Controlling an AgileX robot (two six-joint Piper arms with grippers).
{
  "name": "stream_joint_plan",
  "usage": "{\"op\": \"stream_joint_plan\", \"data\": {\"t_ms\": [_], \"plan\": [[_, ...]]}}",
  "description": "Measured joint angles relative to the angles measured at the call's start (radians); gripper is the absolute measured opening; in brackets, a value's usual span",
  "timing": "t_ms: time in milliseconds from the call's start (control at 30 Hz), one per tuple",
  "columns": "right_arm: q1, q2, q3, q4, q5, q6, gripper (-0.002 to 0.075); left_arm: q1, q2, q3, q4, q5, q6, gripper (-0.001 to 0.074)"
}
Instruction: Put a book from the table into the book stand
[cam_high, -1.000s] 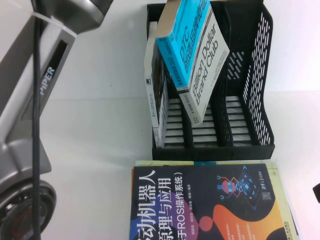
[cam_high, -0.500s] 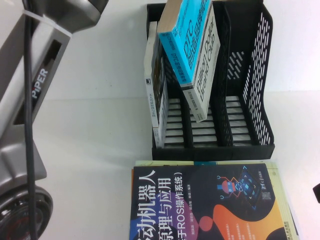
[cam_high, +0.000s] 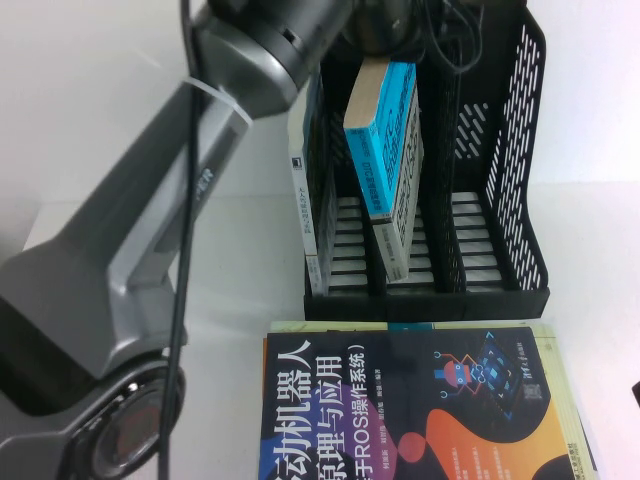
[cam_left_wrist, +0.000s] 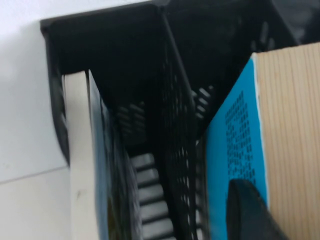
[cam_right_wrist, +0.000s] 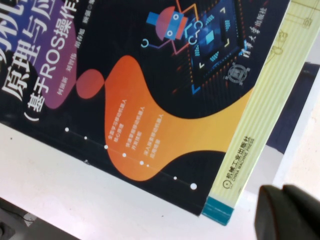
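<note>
The book (cam_high: 392, 150), cyan-blue and grey, stands nearly upright in the middle slot of the black book stand (cam_high: 505, 215), with its lower end down between the dividers. My left gripper (cam_high: 388, 42) is above the stand and shut on the book's top end. In the left wrist view one black finger (cam_left_wrist: 248, 211) presses the book's cyan cover (cam_left_wrist: 232, 135) beside the page edges. My right gripper (cam_right_wrist: 289, 214) is shut and empty, well above the white table (cam_right_wrist: 75, 200) beside the books lying there.
A thin white-spined book (cam_high: 303, 190) stands in the stand's left slot; the right slot holds nothing. A dark navy-and-orange book (cam_high: 410, 400) lies on a yellow-green book (cam_right_wrist: 260, 125) in front of the stand. My left arm (cam_high: 150, 260) crosses the table's left side.
The book has swung from tilted to nearly upright and dropped lower into the middle slot. My left arm has moved down over the stand. The right gripper has not moved.
</note>
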Motion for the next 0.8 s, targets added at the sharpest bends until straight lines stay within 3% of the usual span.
{"op": "stream_joint_plan", "data": {"t_ms": [467,533,667,800], "plan": [[0.0,0.0,0.0,-0.004,0.006,0.004,-0.0003,0.099,0.105,0.0,-0.1,-0.108,0.023,0.02],[0.0,0.0,0.0,-0.006,0.006,0.004,-0.0003,0.1,0.103,0.0,-0.086,-0.123,0.036,0.027],[0.0,0.0,0.0,-0.008,0.007,0.004,-0.0003,0.101,0.073,-0.011,-0.037,-0.14,0.04,0.0477],[0.0,0.0,0.0,-0.023,0.007,0.004,-0.0003,0.101,0.016,-0.021,-0.024,-0.13,0.04,0.0493]]}}
